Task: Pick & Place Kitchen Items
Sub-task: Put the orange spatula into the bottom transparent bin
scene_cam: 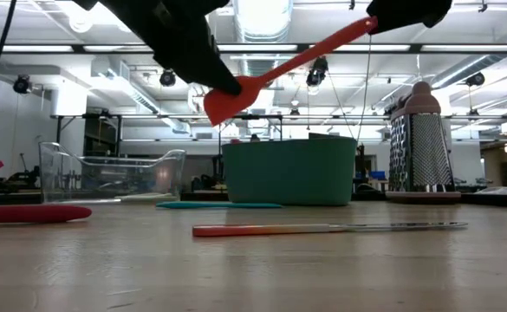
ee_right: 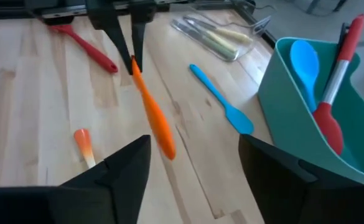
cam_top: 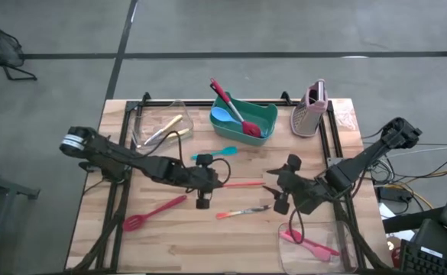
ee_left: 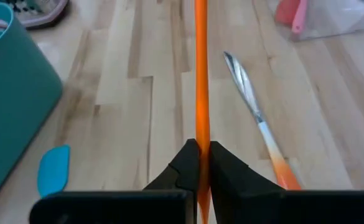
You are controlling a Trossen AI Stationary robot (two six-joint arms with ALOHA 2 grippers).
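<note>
High view shows our left gripper [cam_top: 205, 180] pinching the handle of the orange spatula [scene_cam: 288, 65], held above mid-table, so we judge the carry step underway. Our right gripper [cam_top: 283, 186] waits just right of it, fingers spread. Next we should close the right gripper on the spatula's free end and let go with the left.

Orange spatula [ee_right: 152, 118] aloft, other utensils scattered.
</note>
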